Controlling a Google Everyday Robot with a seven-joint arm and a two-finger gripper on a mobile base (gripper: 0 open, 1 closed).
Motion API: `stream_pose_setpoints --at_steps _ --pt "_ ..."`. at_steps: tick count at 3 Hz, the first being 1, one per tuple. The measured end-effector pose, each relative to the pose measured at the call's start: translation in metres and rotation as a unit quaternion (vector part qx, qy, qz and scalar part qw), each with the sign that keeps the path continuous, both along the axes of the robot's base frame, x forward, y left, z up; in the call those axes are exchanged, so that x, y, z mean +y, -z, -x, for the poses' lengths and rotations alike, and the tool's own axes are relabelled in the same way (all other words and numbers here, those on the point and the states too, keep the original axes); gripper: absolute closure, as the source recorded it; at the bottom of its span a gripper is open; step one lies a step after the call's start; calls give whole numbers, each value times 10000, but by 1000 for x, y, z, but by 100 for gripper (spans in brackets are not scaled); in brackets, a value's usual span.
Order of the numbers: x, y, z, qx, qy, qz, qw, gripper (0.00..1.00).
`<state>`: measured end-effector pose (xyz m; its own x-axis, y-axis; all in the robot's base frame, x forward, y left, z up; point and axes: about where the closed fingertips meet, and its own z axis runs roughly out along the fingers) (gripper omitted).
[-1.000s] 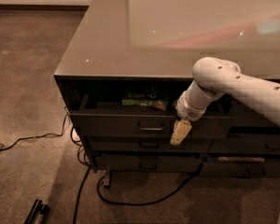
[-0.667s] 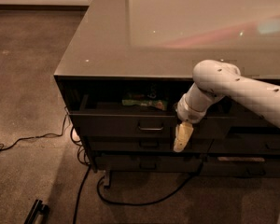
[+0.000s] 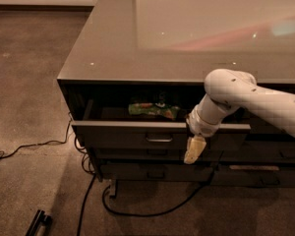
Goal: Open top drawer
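Observation:
The top drawer (image 3: 123, 134) is a wide, dark grey-brown drawer under the counter top, pulled partly out, with a small rectangular pull handle (image 3: 159, 139) at its centre. A green packet (image 3: 152, 110) lies inside it. My gripper (image 3: 193, 150) hangs pointing down in front of the drawer's face, to the right of the handle and a little below it, on a white arm (image 3: 246, 100) that comes in from the right.
Two lower drawers (image 3: 152, 173) sit shut beneath the top one. The glossy counter top (image 3: 187, 33) overhangs the drawers. Black cables (image 3: 88, 191) trail over the carpet at the left and under the cabinet. A dark bar (image 3: 37, 223) lies at the bottom left.
My gripper has shifted slightly to the right and down along the drawer front. The drawer is open slightly further.

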<state>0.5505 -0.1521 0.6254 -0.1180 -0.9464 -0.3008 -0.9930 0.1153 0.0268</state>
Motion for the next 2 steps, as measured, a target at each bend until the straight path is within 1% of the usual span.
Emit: stream_pose_setpoints --at_steps 1,2 --pt "-6 -6 24 -40 -10 124 9999 41" --pt "-6 -7 24 -40 -10 124 9999 65"
